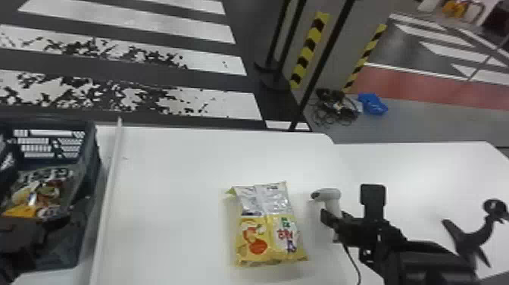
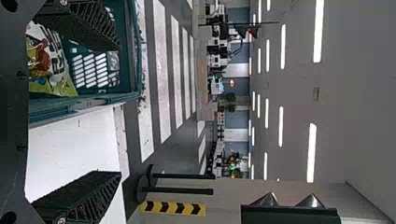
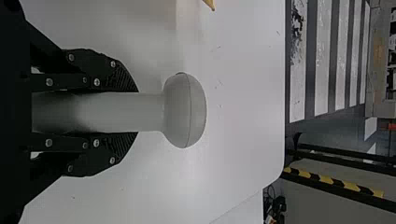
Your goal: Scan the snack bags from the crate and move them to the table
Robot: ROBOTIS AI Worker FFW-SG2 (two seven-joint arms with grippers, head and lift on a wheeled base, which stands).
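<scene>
My left gripper (image 1: 22,235) is at the crate (image 1: 99,163) on the far left. In the left wrist view this gripper (image 2: 109,109) is open, its two fingers wide apart, with a snack bag (image 2: 51,60) inside the crate behind them. More bags (image 1: 41,193) lie in the crate. A yellow and silver snack bag (image 1: 267,223) lies flat on the table (image 1: 170,189). To its right, my right gripper (image 1: 331,223) holds the grey-white scanner (image 1: 329,195). In the right wrist view, the gripper (image 3: 135,112) is shut around the handle of the scanner (image 3: 184,112).
A raised white strip (image 1: 108,197) runs along the table beside the crate. The scanner's cable (image 1: 353,261) hangs toward the front. A black stand (image 1: 464,235) is at the right. Beyond the table are posts and a striped pillar (image 1: 310,49).
</scene>
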